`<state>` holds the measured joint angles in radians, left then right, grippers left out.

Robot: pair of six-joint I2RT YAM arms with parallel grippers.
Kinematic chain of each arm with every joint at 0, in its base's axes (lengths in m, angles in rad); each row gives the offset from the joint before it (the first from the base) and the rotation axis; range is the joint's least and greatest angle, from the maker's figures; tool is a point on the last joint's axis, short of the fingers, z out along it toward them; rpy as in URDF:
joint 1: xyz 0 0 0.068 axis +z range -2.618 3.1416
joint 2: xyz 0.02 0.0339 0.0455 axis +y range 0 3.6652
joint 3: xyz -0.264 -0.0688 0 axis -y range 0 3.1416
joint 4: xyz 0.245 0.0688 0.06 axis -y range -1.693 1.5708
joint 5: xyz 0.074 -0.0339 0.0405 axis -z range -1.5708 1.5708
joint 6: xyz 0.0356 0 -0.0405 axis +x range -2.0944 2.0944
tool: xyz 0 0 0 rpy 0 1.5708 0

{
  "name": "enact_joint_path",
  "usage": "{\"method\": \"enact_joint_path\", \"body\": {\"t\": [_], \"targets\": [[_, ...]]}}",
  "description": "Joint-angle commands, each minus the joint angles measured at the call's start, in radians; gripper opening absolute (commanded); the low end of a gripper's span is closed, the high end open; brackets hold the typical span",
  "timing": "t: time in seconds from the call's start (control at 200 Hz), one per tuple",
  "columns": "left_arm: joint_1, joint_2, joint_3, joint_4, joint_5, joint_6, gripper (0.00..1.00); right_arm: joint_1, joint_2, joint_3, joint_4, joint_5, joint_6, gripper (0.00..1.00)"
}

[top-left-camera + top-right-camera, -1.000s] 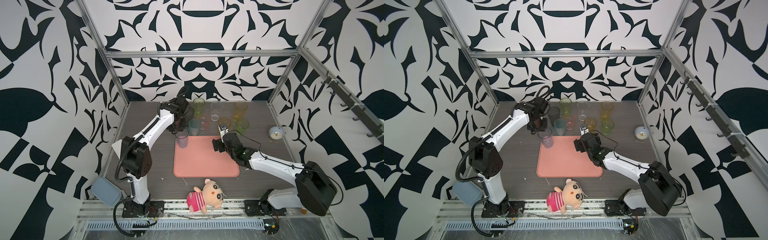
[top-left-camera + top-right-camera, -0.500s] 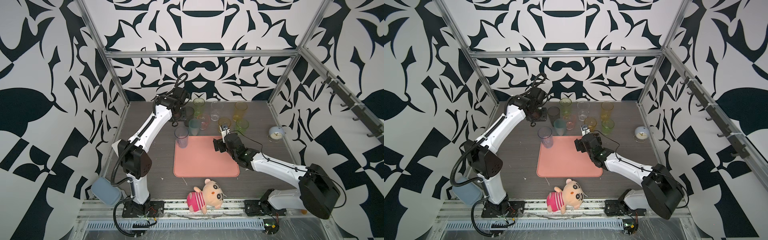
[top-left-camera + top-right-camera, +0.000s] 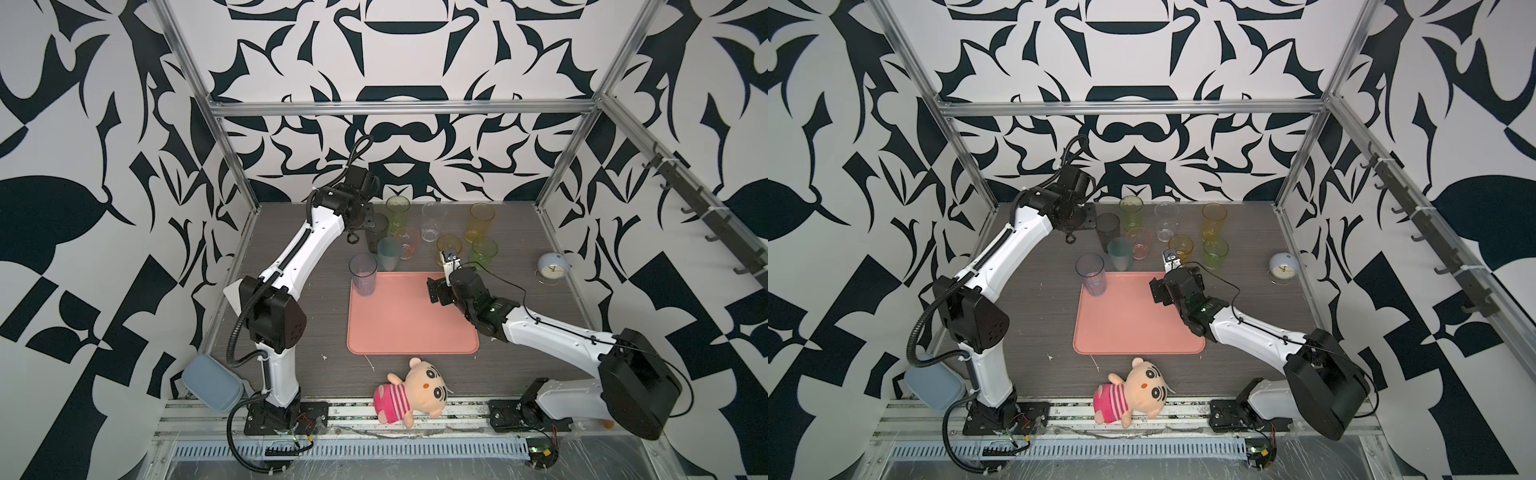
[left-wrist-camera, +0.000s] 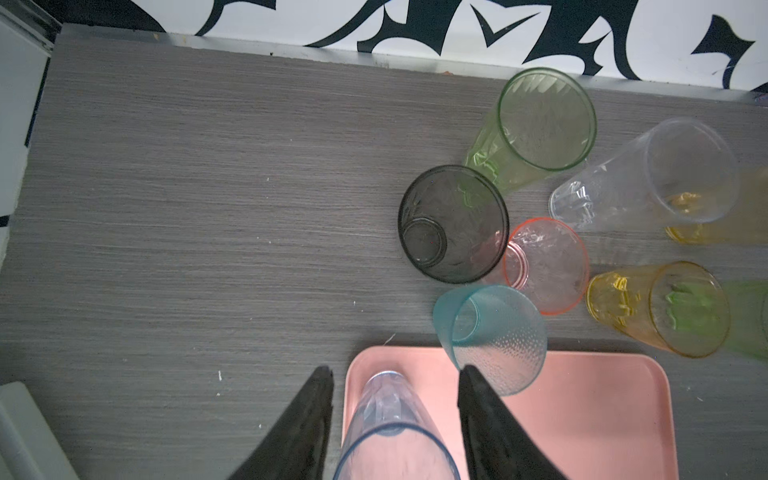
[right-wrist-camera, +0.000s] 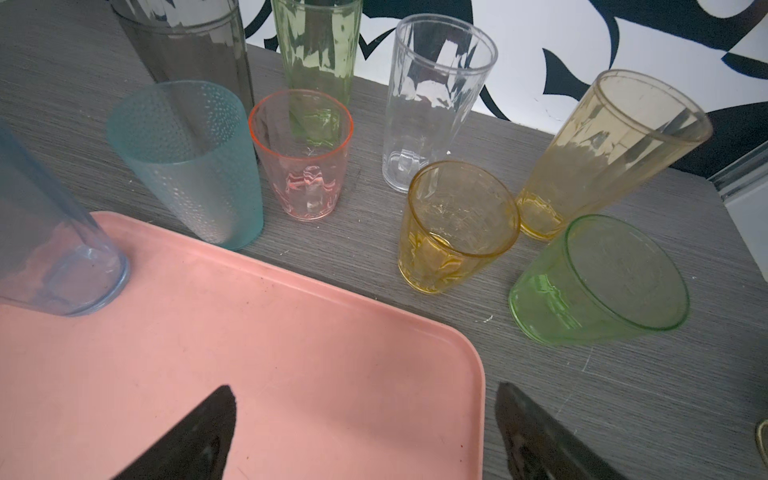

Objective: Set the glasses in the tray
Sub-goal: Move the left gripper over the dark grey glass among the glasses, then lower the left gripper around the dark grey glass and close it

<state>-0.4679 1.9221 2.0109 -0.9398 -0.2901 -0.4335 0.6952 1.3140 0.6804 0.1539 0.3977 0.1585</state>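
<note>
Moved: my left gripper (image 4: 395, 369) has lifted off the blue-grey glass (image 3: 363, 277), jaws apart, empty.
Tray (image 3: 411, 324): holds that glass; eight wait behind.
Right gripper (image 5: 365, 386): spread, empty.
Next: I straddle the smoky glass (image 3: 376, 235) squarely.

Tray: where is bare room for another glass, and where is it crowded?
The tray is bare except its far left corner, where the blue-grey glass stands. Crowded: behind its far edge, smoky glass to short green glass.

the tray (image 5: 291, 332) looks like matt pink plastic, teal tumbler (image 5: 187, 166) is dimpled and frosted, bench (image 4: 208, 166) has grey woodgrain
</note>
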Motion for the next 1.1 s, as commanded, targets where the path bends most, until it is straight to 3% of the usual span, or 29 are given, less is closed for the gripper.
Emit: {"method": "enact_joint_path", "body": {"t": [0.0,0.47,1.095], "targets": [[0.008,0.043,0.042,0.024,0.002,-0.013,0.54,0.004,-0.028,0.005,0.027,0.027,0.002,1.0],[0.019,0.192,0.153,0.032,0.029,-0.048,0.54,0.005,-0.029,0.007,0.023,0.026,0.002,1.0],[0.051,0.285,0.167,0.049,0.063,-0.078,0.55,0.004,-0.012,0.018,0.014,0.03,0.001,1.0]]}}
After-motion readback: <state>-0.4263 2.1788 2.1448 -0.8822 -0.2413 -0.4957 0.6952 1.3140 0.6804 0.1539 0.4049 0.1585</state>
